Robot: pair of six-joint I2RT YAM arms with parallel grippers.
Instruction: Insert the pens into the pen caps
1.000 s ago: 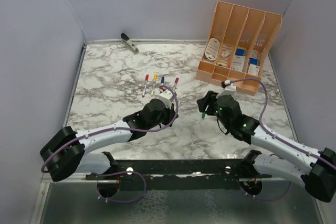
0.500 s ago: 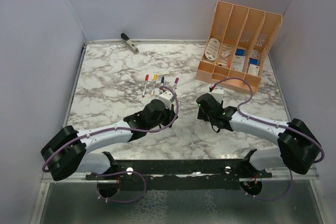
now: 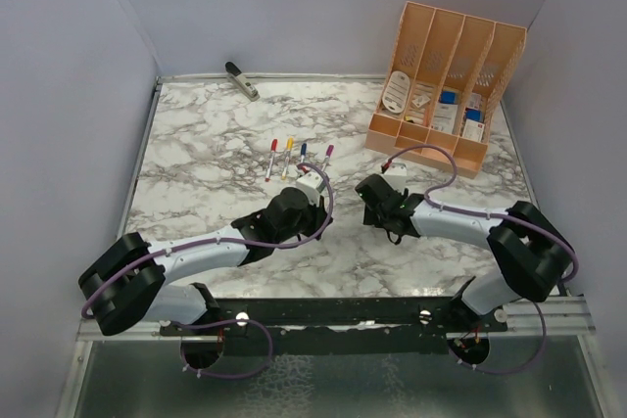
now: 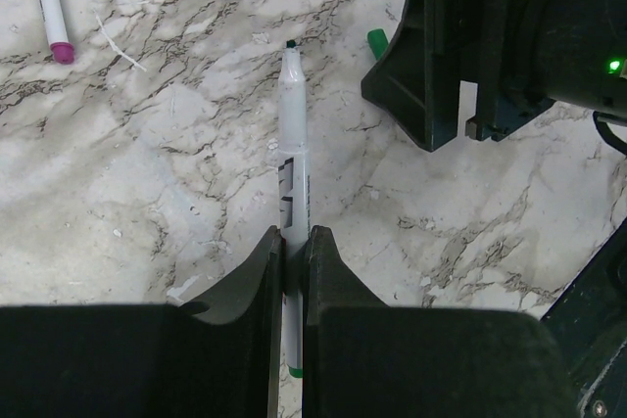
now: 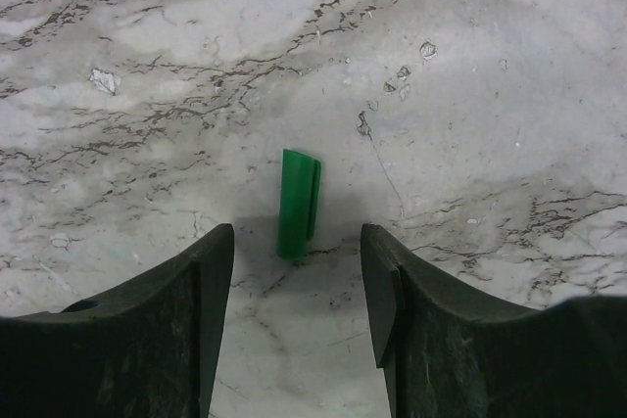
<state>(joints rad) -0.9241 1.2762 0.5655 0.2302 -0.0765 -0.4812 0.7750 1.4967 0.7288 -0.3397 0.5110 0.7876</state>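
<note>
A grey stapler (image 3: 241, 80) lies on the marble worktop (image 3: 196, 144), far to the left of the green cap (image 5: 297, 203) and well beyond it, near the back edge. Closer to the cap, still to its left and a little beyond it, four pens (image 3: 297, 157) lie side by side in a row, with red, yellow, blue and magenta ends. From above I cannot tell whether those ends are caps or bare tips.

Just left of the cap, the left tool (image 4: 292, 261) is pressed together on a white pen (image 4: 294, 144), pinching it near its rear end. The pen's small dark green tip points forward and is held up in the air to the left of the cap without touching it.

The cap itself lies flat on the worktop. The right tool (image 5: 297, 232) is spread wide over it, one finger on each side, and neither finger touches it.

Well to the right of the cap and beyond it, a peach organizer (image 3: 446, 85) stands with small items in its compartments.
</note>
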